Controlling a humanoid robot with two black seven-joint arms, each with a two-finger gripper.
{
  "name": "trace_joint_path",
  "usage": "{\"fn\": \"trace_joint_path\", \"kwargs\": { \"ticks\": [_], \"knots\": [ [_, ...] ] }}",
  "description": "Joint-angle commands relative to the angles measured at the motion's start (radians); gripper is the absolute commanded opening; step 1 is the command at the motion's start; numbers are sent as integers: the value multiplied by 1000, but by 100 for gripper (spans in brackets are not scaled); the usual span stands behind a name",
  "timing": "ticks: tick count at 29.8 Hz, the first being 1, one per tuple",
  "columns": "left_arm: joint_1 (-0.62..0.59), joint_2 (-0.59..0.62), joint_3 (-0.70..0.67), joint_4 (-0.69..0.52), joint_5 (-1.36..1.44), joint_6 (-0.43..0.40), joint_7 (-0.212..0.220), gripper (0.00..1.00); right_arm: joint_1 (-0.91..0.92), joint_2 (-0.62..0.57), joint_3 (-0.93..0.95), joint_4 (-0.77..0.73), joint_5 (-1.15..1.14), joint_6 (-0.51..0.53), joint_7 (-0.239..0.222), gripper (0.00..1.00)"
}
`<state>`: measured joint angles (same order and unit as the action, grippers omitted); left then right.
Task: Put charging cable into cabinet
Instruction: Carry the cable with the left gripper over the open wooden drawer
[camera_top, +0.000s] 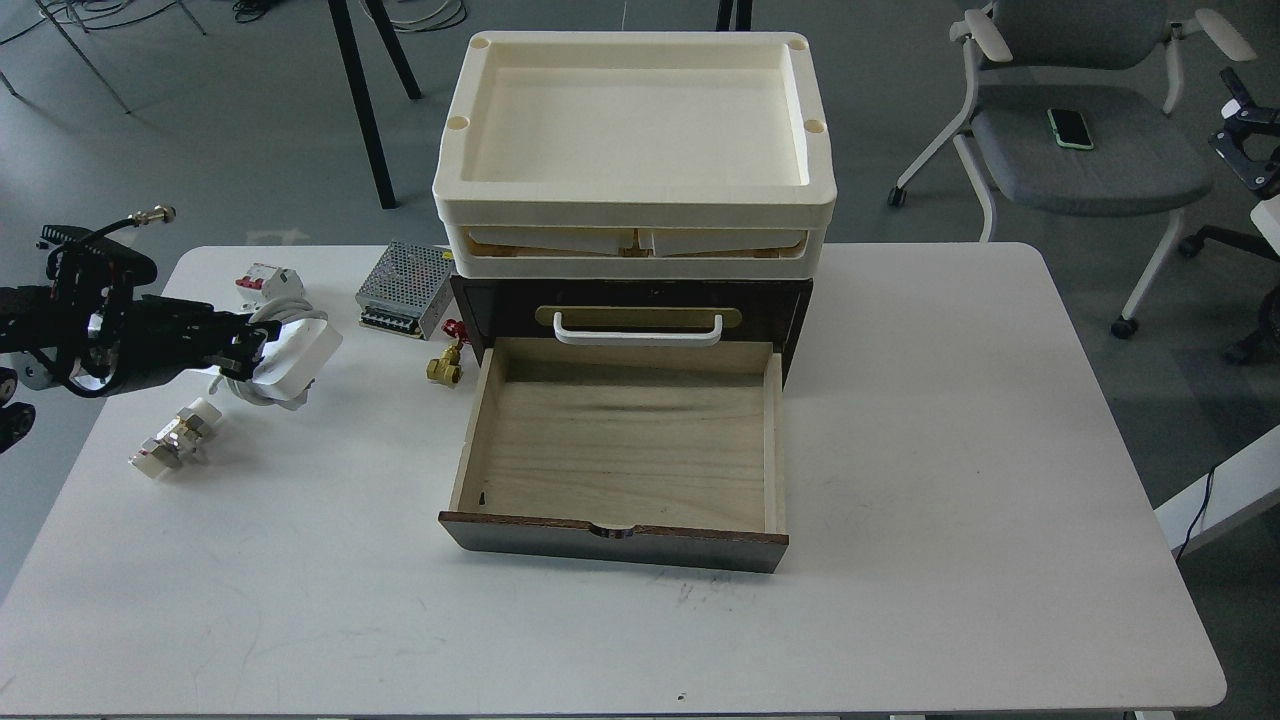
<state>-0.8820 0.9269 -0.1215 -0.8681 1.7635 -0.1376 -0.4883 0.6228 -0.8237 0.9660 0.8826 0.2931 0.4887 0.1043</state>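
My left gripper comes in from the left edge and is shut on the charging cable, a white power strip with its cord wrapped around it. The strip is lifted off the table and tilted, left of the cabinet. The cabinet is a dark brown chest in the middle of the table. Its lower drawer is pulled out wide, showing an empty pale wood interior. The upper drawer is closed, with a white bar handle. My right gripper is out of view.
Two stacked cream trays sit on the cabinet. A circuit breaker, a perforated metal box, a brass fitting and a metal connector lie on the table's left part. An office chair stands behind.
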Motion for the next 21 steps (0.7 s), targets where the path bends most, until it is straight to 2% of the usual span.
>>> {"fn": "trace_joint_path", "kwargs": {
  "ticks": [1,6,11,15,21],
  "knots": [
    [-6,173,-4,-237,-94,-49,0,0,1,-3,0,-14,0,0,0,100],
    [-2,318,-1,-543,-243,-59,0,0,3,-6,2,-16,0,0,0,100],
    [-6,348,-9,-739,-340,-77,0,0,3,-8,0,-16,0,0,0,100],
    [-8,300,-38,-799,-386,-102,0,0,3,-8,0,-17,0,0,0,100],
    [-5,153,-72,-793,-417,-120,0,0,3,-8,-1,-28,0,0,0,100]
  ]
}}
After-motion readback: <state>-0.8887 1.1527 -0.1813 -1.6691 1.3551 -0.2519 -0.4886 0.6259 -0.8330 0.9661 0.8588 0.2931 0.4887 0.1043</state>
